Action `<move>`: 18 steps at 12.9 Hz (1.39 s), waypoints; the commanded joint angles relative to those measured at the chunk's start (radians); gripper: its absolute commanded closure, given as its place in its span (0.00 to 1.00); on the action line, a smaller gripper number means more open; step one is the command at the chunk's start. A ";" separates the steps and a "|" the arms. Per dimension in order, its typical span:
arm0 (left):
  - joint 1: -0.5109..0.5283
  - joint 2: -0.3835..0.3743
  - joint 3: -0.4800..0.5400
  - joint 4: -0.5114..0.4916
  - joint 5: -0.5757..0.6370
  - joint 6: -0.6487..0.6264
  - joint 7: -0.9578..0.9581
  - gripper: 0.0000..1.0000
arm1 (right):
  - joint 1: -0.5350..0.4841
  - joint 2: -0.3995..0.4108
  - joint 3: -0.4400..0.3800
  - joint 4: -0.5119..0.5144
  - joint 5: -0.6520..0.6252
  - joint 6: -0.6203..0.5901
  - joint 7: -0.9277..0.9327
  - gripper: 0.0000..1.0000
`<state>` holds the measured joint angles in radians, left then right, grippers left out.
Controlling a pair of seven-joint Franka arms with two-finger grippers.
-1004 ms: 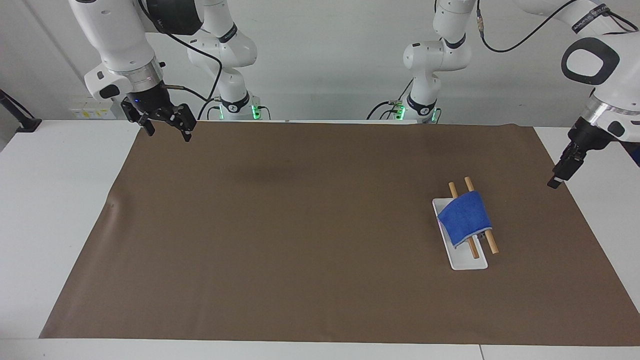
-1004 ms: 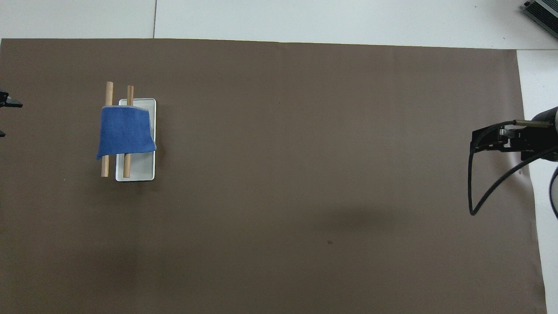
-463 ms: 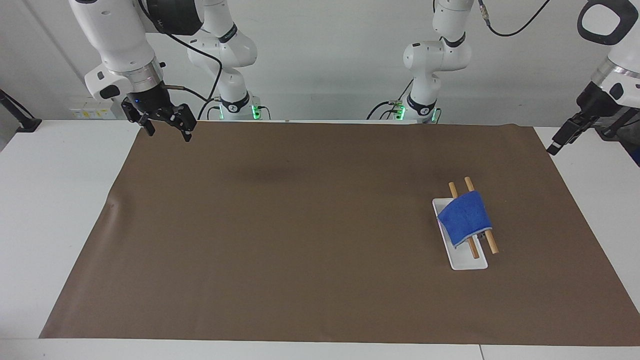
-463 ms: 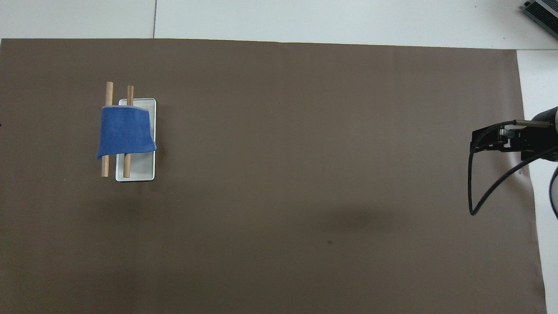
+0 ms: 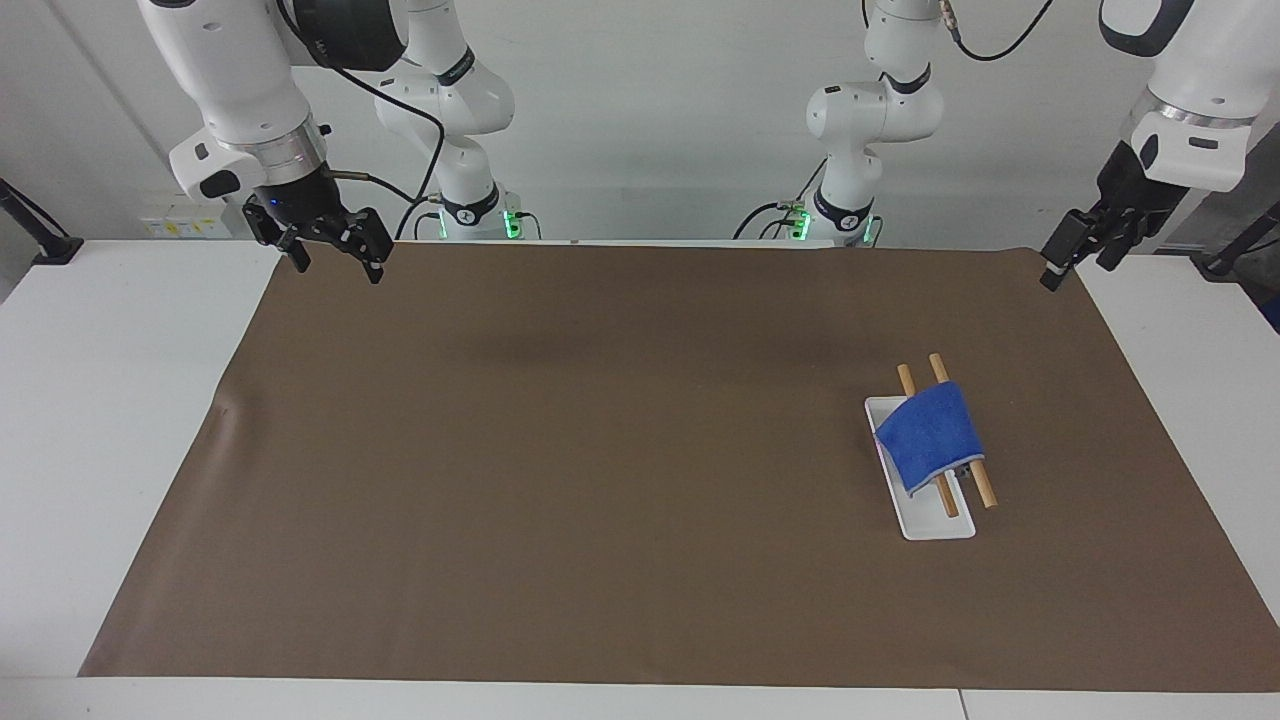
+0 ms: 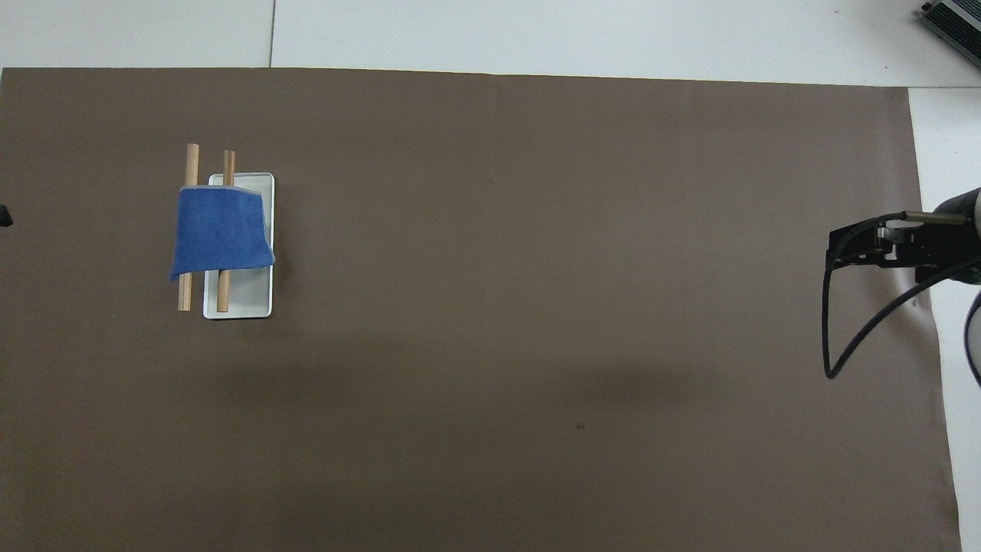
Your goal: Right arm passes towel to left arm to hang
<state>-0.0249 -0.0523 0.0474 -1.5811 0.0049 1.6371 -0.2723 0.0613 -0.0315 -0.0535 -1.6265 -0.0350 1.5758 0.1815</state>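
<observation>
The blue towel [image 5: 930,435] hangs draped over two wooden rods [image 5: 985,490] of a small rack with a white base [image 5: 935,525], at the left arm's end of the brown mat. It also shows in the overhead view [image 6: 221,241]. No gripper touches it. My left gripper [image 5: 1075,262] is open and empty, raised over the mat's edge at the left arm's end. Only a tip of it shows at the edge of the overhead view [image 6: 4,217]. My right gripper [image 5: 335,258], with the blue light, is open and empty and waits over the mat's corner at the right arm's end [image 6: 839,247].
The brown mat [image 5: 600,450] covers most of the white table [image 5: 110,420]. A black cable [image 6: 831,337] loops down from the right wrist. Both arm bases [image 5: 470,215] stand at the table's edge nearest the robots.
My left gripper has risen and swung from out past the rack toward the robots' end of the mat. The towel, the rack and the right arm have not moved.
</observation>
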 commanded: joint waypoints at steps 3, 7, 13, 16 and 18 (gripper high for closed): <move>-0.010 -0.020 -0.003 0.000 0.024 -0.048 0.131 0.04 | 0.002 -0.024 -0.008 -0.030 0.023 0.000 -0.063 0.00; -0.010 -0.041 -0.003 -0.031 0.024 -0.052 0.137 0.04 | 0.002 -0.024 -0.008 -0.033 0.023 0.009 -0.102 0.00; -0.012 -0.050 -0.006 -0.043 0.066 -0.086 0.221 0.03 | 0.002 -0.024 -0.009 -0.033 0.024 0.006 -0.091 0.00; -0.012 -0.055 -0.007 -0.043 0.066 -0.111 0.245 0.00 | 0.002 -0.024 -0.009 -0.032 0.026 0.006 -0.094 0.00; -0.010 -0.057 -0.003 -0.042 0.064 -0.143 0.243 0.00 | 0.002 -0.024 -0.009 -0.032 0.027 0.006 -0.096 0.00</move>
<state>-0.0253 -0.0784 0.0377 -1.5940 0.0468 1.5264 -0.0417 0.0613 -0.0315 -0.0535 -1.6315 -0.0274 1.5756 0.1116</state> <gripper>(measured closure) 0.000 0.000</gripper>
